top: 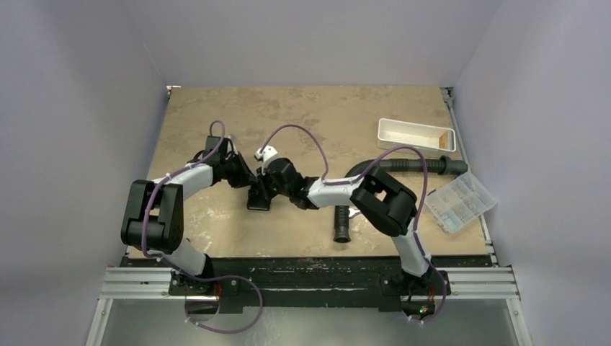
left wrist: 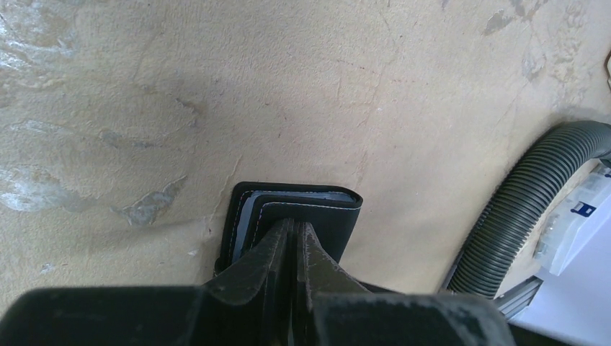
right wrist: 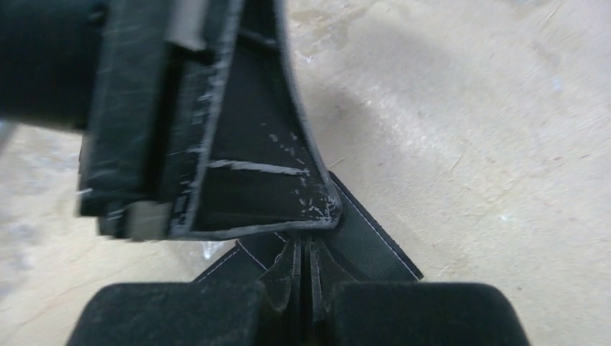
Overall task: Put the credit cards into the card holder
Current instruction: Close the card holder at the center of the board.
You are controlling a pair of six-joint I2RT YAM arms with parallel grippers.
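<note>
**Pale walls, tan tabletop, both claws meeting at the holder**

Lavender-white walls box in a mottled tan table (top: 216,115), scuffed with paler patches, with an aluminium rail (top: 310,277) along its near edge. At far right I see a white tray (top: 416,135). Nearer, at the right edge, sits a clear compartment box (top: 461,202), and a black ribbed hose (top: 403,162) runs between them. The card holder (left wrist: 317,209) lies left of centre on the bare surface. The left gripper (left wrist: 295,225) has its fingers pressed together, tips over the holder's far side. The right gripper (right wrist: 306,245) is likewise squeezed closed at the holder's edge. Whether either clamps a flap, I cannot tell.
</note>
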